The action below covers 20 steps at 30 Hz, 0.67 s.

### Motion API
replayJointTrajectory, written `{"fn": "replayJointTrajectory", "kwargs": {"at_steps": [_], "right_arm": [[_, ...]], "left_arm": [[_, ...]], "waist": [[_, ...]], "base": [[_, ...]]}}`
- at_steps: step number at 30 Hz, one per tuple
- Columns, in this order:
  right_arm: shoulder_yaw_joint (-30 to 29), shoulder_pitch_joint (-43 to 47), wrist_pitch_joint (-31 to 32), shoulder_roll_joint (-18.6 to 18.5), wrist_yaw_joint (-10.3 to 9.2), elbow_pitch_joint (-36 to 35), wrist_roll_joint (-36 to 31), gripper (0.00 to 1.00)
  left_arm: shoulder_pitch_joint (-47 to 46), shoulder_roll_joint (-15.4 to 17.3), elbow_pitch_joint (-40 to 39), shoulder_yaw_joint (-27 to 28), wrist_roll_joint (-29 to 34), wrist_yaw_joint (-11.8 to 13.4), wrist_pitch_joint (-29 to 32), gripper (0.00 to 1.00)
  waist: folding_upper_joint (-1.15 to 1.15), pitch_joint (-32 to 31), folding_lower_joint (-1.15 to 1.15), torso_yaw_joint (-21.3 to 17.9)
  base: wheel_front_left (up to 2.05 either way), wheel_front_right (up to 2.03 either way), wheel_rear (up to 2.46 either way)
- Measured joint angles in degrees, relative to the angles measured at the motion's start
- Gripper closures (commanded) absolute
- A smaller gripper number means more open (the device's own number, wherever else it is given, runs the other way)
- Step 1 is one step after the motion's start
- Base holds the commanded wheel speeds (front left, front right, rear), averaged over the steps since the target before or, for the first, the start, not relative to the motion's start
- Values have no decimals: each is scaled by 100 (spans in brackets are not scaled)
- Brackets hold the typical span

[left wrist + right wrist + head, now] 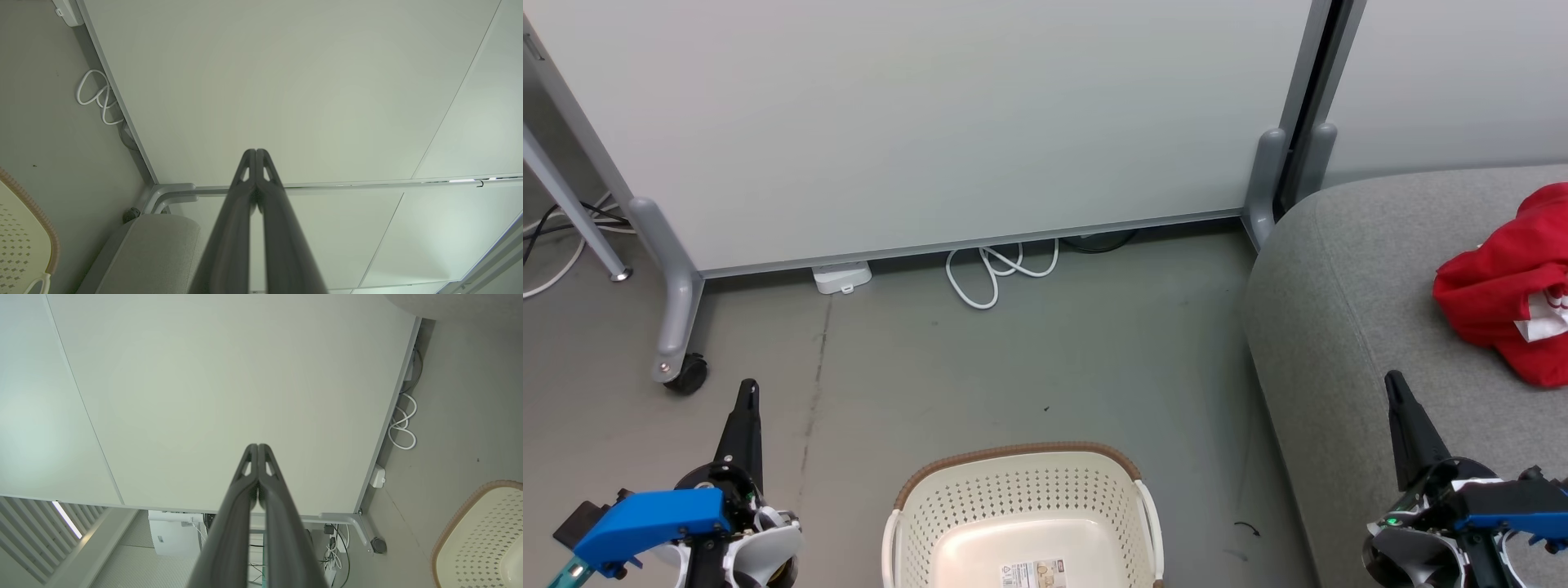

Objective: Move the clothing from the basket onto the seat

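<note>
A bright red piece of clothing [1507, 286] with a white patch lies crumpled on the grey seat [1347, 269] at the right edge of the head view. The cream basket [1021, 490] with a brown rim stands on the floor at bottom centre, its inside bare apart from a label. My left gripper [748, 388] points up at lower left, shut and holding nothing. My right gripper [1394, 380] points up at lower right over the seat's front, also shut with nothing in it. Both wrist views show the fingers [256, 153] [258, 448] pressed together.
A white partition panel [931, 122] on grey wheeled feet [678, 359] stands behind the basket. A coiled white cable [996, 269] and a white power block [841, 278] lie at its base. Grey floor [1045, 351] stretches between basket and panel.
</note>
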Motion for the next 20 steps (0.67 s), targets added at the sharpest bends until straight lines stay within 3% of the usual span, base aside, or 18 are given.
{"fn": "replayJointTrajectory", "kwargs": {"at_steps": [20], "right_arm": [[0,0,0,0,0,0,-1,100]], "left_arm": [[0,0,0,0,0,0,0,100]], "waist": [[0,0,0,0]], "base": [[0,0,0]]}}
